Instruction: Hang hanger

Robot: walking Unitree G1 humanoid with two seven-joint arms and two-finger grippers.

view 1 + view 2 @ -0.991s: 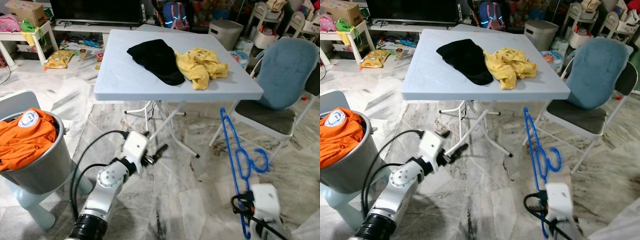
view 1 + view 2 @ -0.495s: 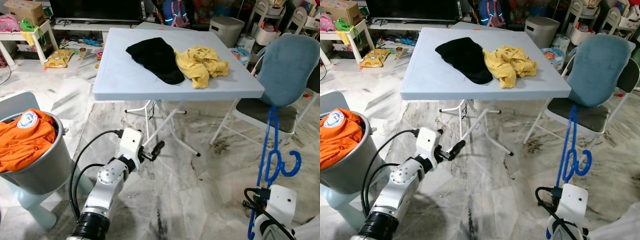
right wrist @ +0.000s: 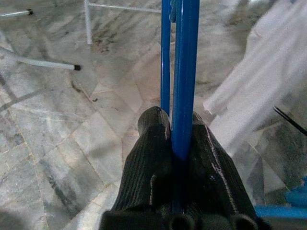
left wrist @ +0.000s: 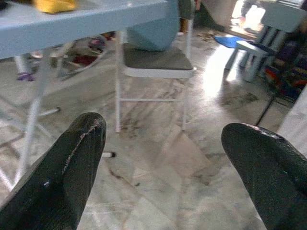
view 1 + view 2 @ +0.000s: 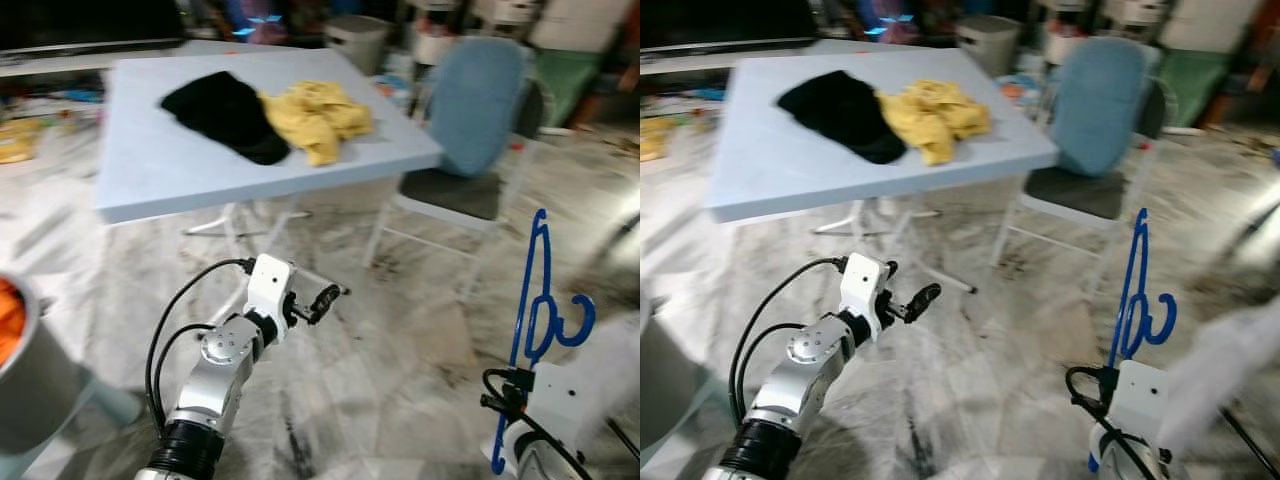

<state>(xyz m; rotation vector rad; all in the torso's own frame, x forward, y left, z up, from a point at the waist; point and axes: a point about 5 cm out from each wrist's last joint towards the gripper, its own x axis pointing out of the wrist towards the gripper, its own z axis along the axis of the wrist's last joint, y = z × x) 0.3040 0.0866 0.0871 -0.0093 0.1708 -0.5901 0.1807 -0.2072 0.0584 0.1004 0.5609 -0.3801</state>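
Standing at the upper left of the head views, the pale blue folding table (image 5: 150, 170) now sits further left than half a second ago, and the whole scene is blurred; the shift is the camera's own swing to the right, not a move of the furniture. On the table lie a black garment (image 5: 222, 112) and a yellow garment (image 5: 315, 115), touching each other. Beside the table's right edge stands a chair (image 5: 462, 190) with a blue cover draped over its back. The marble floor (image 5: 980, 370) now takes up more of the right side, where a blurred white shape (image 5: 1225, 370) has come into view at the robot's right. The grey bucket (image 5: 25, 390) with orange cloth has slid to the left edge and is now mostly cut off.

The left gripper (image 5: 322, 300) is held out low over the floor in front of the table legs, much as before; the left wrist view shows its fingers (image 4: 62, 177) spread well apart with nothing between them.

The blue hanger (image 5: 540, 310) stands nearly upright at lower right, hook curling to the right, well apart from table and chair. The right gripper (image 3: 178, 143) is clamped on its lower bar, both pads pressed against the blue plastic.
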